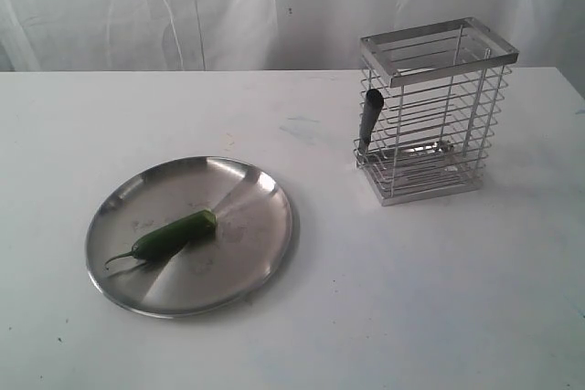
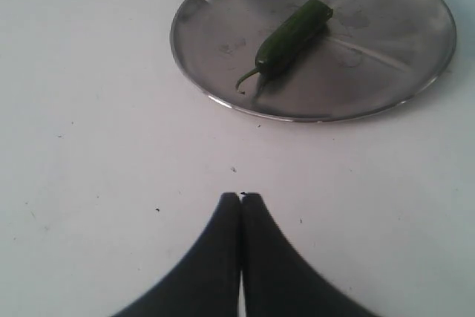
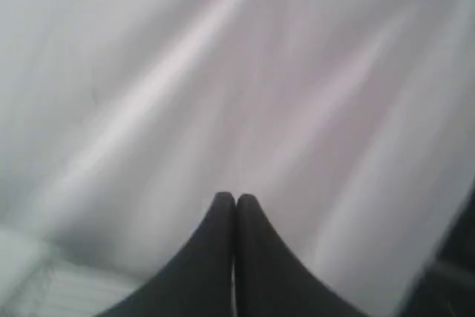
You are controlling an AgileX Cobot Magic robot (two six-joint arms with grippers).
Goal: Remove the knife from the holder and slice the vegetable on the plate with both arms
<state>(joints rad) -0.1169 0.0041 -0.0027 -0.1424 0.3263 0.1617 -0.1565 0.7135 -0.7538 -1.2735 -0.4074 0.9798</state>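
Exterior view, largest first?
— White table (image 1: 439, 308); round shiny steel plate (image 1: 260, 216) on the left, tall chrome wire holder (image 1: 439, 43) on the right.

Smaller?
— Black knife (image 1: 370, 116) is stood handle-up at the holder's left corner; glossy green vegetable (image 1: 174, 235) is laid diagonally on the plate, stem front-left. Pressed together are the left gripper (image 2: 241, 197) and right gripper (image 3: 235, 197).

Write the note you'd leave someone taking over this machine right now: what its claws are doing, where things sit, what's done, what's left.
Left gripper: shut, empty, over the table short of the plate.
Right gripper: shut, empty, facing white cloth.
Knife: standing in the holder, handle up.
Vegetable: one piece, lying on the plate.
Done: nothing yet.
Left: pull the knife, steady the vegetable, slice it.
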